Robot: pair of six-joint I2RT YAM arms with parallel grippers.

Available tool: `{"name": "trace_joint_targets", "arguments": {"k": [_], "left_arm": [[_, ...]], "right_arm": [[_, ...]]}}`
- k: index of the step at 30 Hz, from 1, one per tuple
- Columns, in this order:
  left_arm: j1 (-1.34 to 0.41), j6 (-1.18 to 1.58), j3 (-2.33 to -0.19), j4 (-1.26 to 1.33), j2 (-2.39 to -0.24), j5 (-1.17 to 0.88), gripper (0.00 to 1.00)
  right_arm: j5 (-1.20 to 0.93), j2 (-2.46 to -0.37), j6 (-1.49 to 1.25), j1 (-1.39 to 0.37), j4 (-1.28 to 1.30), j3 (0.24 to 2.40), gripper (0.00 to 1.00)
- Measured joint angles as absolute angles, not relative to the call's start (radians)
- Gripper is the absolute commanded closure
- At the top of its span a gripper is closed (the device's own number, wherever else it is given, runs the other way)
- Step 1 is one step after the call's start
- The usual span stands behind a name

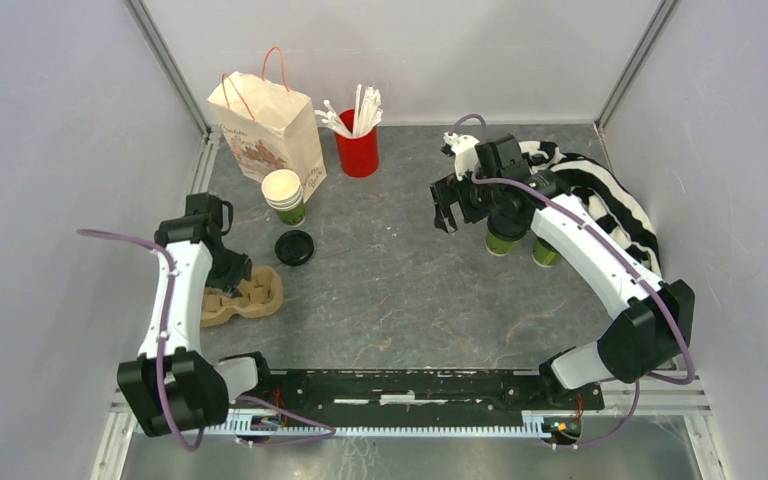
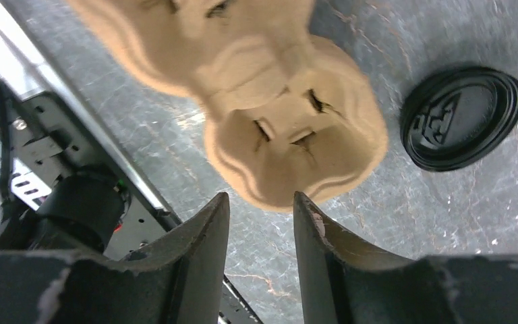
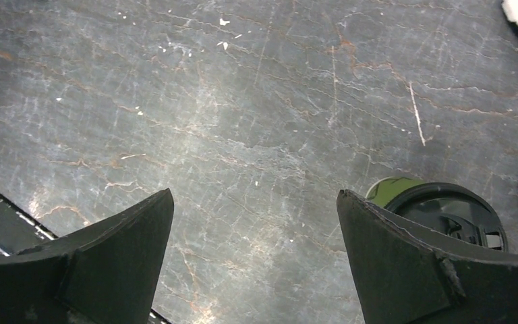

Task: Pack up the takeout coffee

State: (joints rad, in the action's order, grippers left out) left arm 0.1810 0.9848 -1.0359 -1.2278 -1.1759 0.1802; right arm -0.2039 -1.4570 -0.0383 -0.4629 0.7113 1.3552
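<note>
Lidded coffee cups (image 1: 501,242) (image 1: 545,255) stand far right on the table (image 1: 390,290); cardboard cup carrier (image 1: 245,297) lies near left.
Left gripper (image 2: 262,202): jaws narrow, gap showing, tips above the carrier. Right gripper (image 3: 254,196): jaws wide, empty, beside one cup.

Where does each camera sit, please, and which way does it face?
Top external: overhead behind the bases, facing the table; left arm, right arm show.
Left wrist: faces down past left claw at cup carrier, loose lid.
Right wrist: faces down past right claw at lidded cup.
Top and left wrist share cup carrier, loose lid.
</note>
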Motion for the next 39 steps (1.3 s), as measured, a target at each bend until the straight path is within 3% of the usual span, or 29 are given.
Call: {"name": "trace_joint_targets", "arguments": {"k": [6,9,12,21,39], "left_arm": [[0.184,1.112,-1.023,-1.328,-1.124,0.264,0.53],[0.184,1.142,-0.987,-1.338,-1.161,0.289,0.45],[0.184,1.164,-0.955,-1.346,-1.166,0.307,0.43],[0.195,1.168,-0.909,-1.305,-1.186,0.342,0.58],[0.208,1.135,-0.889,-1.202,-1.224,0.339,0.66]], "right_arm": [[-0.169,-1.443,-0.020,-0.465,0.691,1.309,0.02],[-0.125,-1.414,0.003,-0.493,0.690,1.259,0.02],[-0.069,-1.379,0.028,-0.555,0.690,1.220,0.02],[0.023,-1.336,0.076,-0.641,0.673,1.196,0.02],[0.051,-1.336,0.084,-0.641,0.667,1.196,0.02]]}}
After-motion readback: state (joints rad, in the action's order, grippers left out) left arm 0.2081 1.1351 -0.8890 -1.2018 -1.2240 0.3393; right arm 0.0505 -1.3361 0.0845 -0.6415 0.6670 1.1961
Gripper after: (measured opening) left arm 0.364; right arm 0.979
